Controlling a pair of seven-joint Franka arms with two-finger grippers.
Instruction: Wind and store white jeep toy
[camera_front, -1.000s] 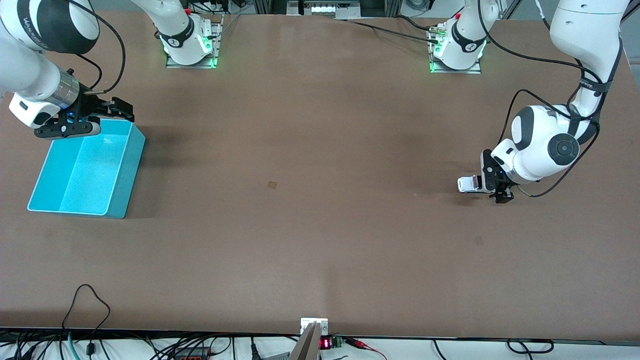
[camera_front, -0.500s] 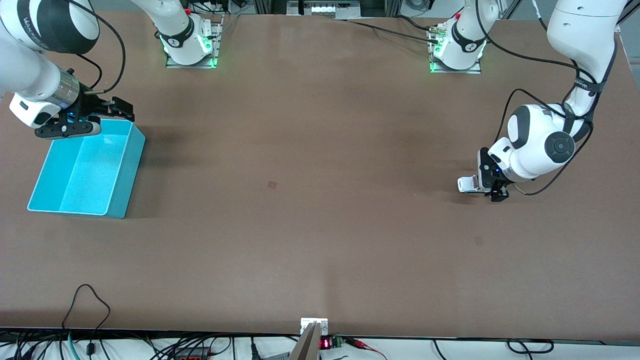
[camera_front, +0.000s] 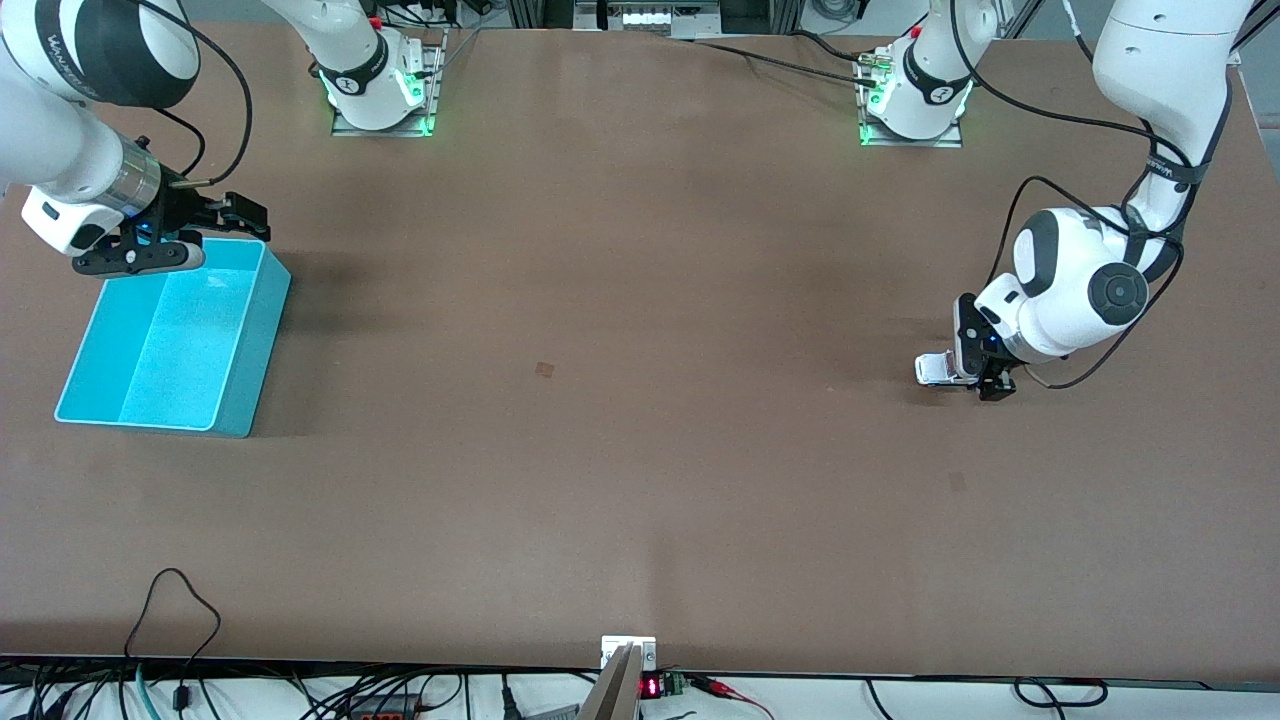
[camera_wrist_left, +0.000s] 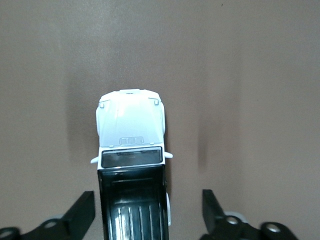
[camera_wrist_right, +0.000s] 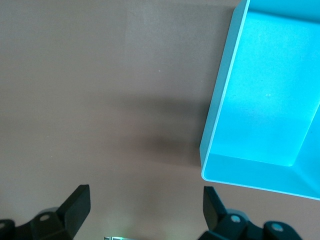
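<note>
The white jeep toy (camera_front: 937, 368) stands on the table near the left arm's end; in the left wrist view (camera_wrist_left: 131, 145) its white hood points away from the camera and its black rear lies between the fingers. My left gripper (camera_front: 965, 368) (camera_wrist_left: 148, 206) is low around the jeep's rear, open, with a gap on each side. The cyan bin (camera_front: 255, 340) (camera_wrist_right: 218, 105) sits empty at the right arm's end. My right gripper (camera_front: 245, 218) (camera_wrist_right: 145, 205) is open and empty, over the table just beside the bin's corner nearest the bases.
A small dark mark (camera_front: 544, 369) lies on the brown table near its middle. Cables and a small display (camera_front: 650, 687) run along the table edge nearest the front camera. The arm bases (camera_front: 380, 95) stand along the edge farthest from the front camera.
The left arm's wrist and elbow have shifted a little toward the bases, and its gripper has edged slightly along the jeep. The jeep and the right arm have not moved.
</note>
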